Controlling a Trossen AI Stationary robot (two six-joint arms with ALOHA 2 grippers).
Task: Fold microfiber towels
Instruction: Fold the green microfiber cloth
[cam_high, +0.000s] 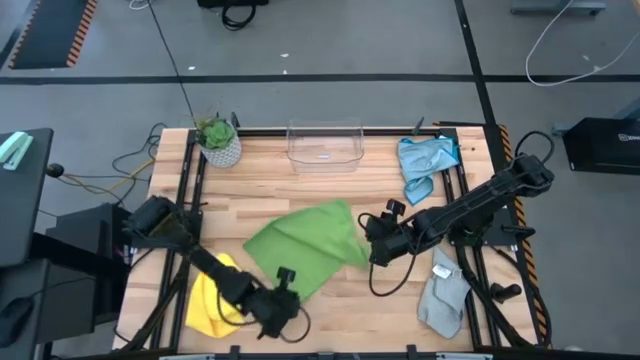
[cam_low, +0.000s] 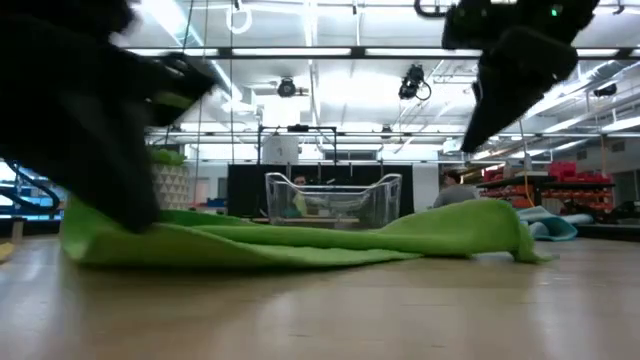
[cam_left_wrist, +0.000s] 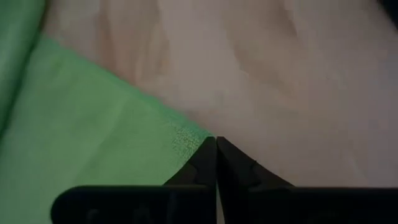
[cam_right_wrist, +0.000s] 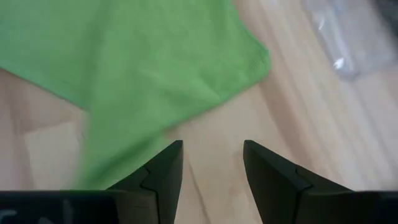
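1. Green towel (cam_high: 305, 243) lies spread in the middle of the table (cam_high: 330, 185), rumpled and partly doubled over on its right side; I judge the fold has barely begun.
2. My main worry: the left gripper (cam_left_wrist: 216, 163) has its fingers pressed together right at the towel's near corner, and from the left wrist view I cannot tell whether any cloth is actually pinched. If only the very tip is caught, I expect it to slip out on the lift.
3. Second worry: the right gripper (cam_right_wrist: 211, 163) stands open just off the towel's right edge, holding nothing. If the left side lifts alone, I think the cloth will drag and bunch instead of folding flat.
4. The yellow towel (cam_high: 208, 300) lies under the left arm near the table's front left, so a low sweep could snag it.
5. The blue towel (cam_high: 424, 160) and grey towel (cam_high: 444, 295) sit well apart on the right.
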